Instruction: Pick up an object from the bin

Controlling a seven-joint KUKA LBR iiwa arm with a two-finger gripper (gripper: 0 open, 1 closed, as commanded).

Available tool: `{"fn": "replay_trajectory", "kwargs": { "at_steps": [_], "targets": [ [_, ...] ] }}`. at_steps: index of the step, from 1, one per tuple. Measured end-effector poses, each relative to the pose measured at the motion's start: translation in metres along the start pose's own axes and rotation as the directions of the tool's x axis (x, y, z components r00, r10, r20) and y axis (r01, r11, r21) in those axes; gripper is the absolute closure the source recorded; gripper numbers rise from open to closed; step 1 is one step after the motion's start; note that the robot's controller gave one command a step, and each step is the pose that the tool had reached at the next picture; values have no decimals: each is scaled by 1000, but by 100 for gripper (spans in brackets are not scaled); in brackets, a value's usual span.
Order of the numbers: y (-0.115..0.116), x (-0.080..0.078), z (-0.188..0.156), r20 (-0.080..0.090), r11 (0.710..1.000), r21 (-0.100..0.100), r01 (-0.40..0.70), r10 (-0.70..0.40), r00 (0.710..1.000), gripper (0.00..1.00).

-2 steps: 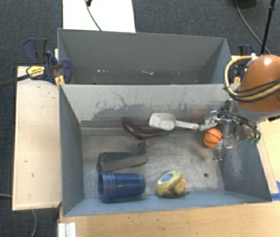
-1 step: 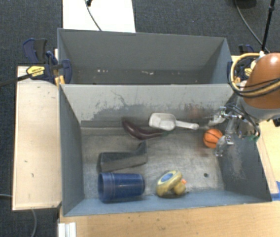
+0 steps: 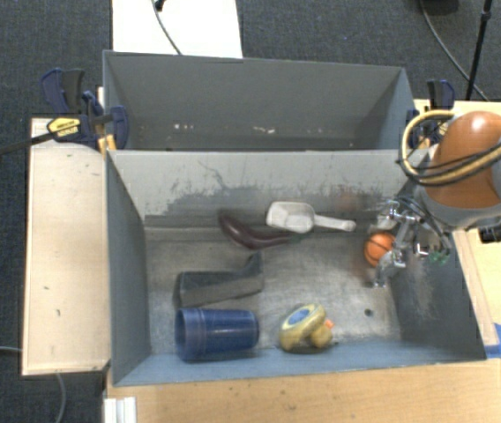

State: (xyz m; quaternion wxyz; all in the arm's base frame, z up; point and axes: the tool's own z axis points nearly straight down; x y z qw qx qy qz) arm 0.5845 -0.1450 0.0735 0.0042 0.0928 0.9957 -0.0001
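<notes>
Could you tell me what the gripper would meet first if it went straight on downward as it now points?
Probably the small orange ball, close against the gripper near the bin's right side; otherwise the bare bin floor. Depth is unclear from above.

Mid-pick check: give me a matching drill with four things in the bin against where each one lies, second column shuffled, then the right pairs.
Things:
1. blue cup
2. white scoop
3. small orange ball
4. yellow toy

Places:
A. right side of the bin, next to the gripper
B. bottom left corner of the view, lying on its side
C. bottom middle of the view
D. middle, toward the far wall

Pairs: 1-B, 2-D, 3-A, 4-C
</notes>
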Motion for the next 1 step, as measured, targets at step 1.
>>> {"fn": "replay_trajectory", "kwargs": {
  "at_steps": [1],
  "targets": [
    [5,-9,-1,0,999,2,-52,52,999,100]
  ]
}}
